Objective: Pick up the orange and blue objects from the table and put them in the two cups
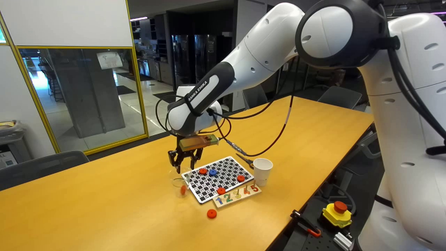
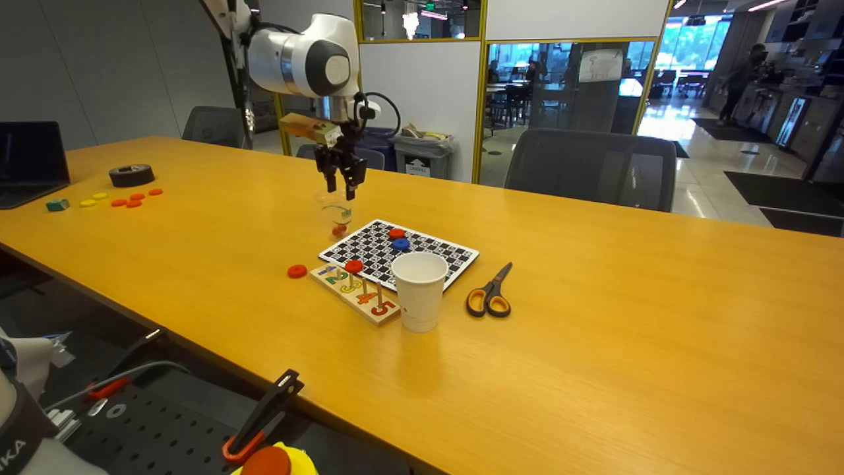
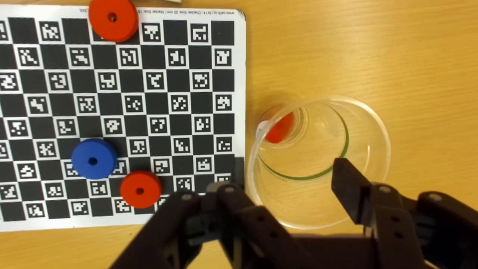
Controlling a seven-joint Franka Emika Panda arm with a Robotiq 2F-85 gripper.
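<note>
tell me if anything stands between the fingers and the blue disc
Yes: an orange-red disc. The clear cup has its rim close by the open fingers; whether they dip inside it I can't tell. The orange-red disc lies close beside the blue disc, toward the fingers, flat on the checkered board, the two discs not touching.

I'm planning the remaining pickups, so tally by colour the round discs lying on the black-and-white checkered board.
Orange-red round discs with centre holes: 3
Blue round disc with a centre hole: 1
Total: 4
</note>
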